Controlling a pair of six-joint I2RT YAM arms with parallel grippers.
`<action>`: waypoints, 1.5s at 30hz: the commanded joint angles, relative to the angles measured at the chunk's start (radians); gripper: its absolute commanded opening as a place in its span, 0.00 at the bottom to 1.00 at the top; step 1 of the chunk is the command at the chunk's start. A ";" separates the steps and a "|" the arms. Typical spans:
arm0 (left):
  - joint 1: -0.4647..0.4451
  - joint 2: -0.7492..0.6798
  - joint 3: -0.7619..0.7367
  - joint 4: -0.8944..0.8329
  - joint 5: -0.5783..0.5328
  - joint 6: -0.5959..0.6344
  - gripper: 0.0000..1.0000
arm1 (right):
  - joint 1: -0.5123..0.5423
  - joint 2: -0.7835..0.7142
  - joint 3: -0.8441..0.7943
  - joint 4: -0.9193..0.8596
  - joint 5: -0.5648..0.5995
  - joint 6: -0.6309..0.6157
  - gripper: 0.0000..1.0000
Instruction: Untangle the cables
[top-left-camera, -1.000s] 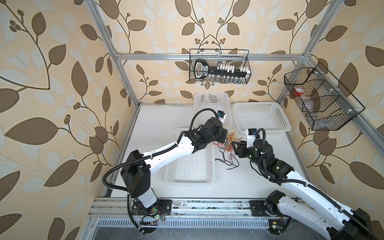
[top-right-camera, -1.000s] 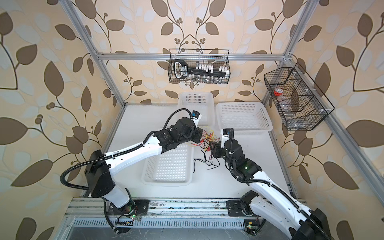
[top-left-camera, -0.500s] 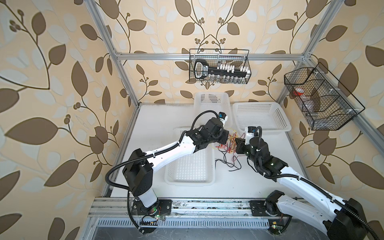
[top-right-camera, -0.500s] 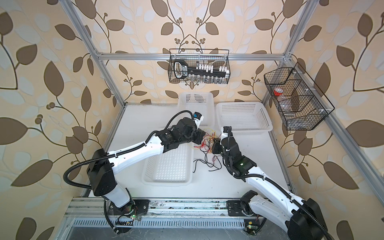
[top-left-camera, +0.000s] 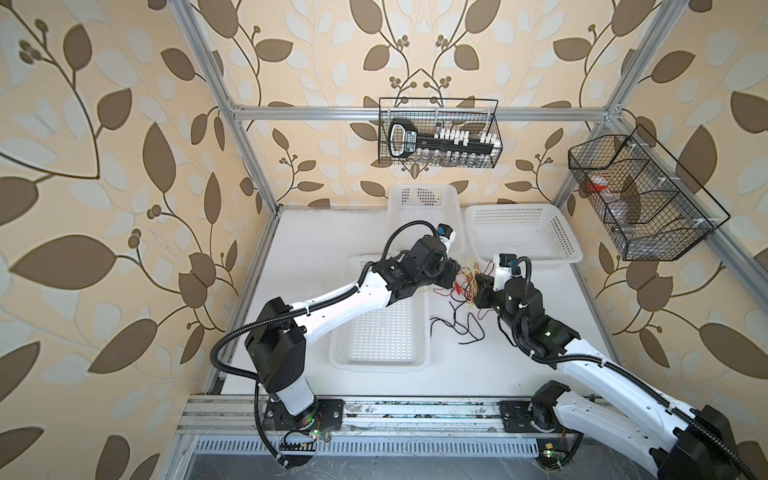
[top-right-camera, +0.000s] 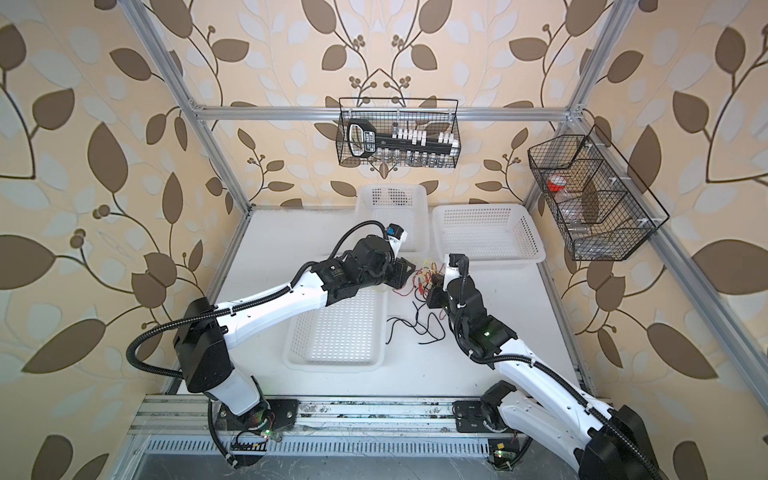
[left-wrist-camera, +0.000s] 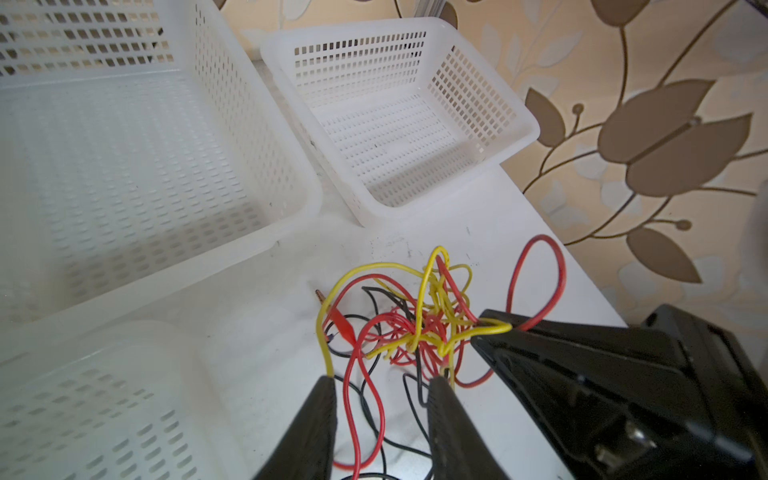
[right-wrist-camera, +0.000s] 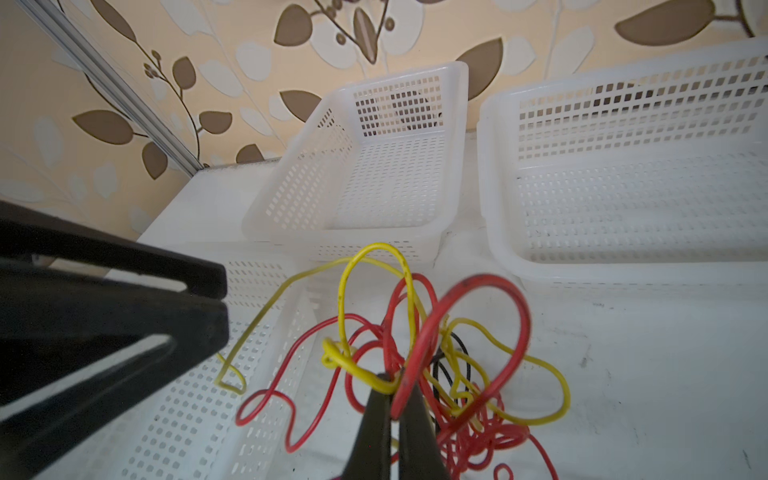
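Cables (left-wrist-camera: 432, 328), a yellow, red and black knot, are lying mid-tabletop (top-left-camera: 316, 245), nearer its far edge. Right gripper (right-wrist-camera: 395, 384) is pinching yellow and red strands tight; left gripper (left-wrist-camera: 382, 384) is standing parted, loose strands lying ahead of and below its fingertips.

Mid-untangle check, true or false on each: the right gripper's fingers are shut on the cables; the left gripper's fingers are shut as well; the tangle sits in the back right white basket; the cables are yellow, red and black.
1. The right gripper has its fingers shut on the cables. True: they pinch a yellow and a red strand.
2. The left gripper has its fingers shut. False: they stand apart, with the tangle just ahead of them.
3. The tangle sits in the back right white basket. False: it is between the two grippers, over the table; no cable shows in that basket.
4. The cables are yellow, red and black. True.
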 joint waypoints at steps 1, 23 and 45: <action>0.003 -0.032 0.027 0.015 -0.017 0.012 0.49 | 0.010 -0.030 -0.023 0.054 0.029 -0.054 0.00; 0.012 0.164 0.160 -0.177 -0.173 0.139 0.41 | 0.015 -0.061 -0.043 0.098 -0.001 -0.092 0.00; 0.019 -0.083 0.100 -0.150 -0.366 0.138 0.00 | -0.045 0.014 -0.149 0.029 0.053 0.121 0.00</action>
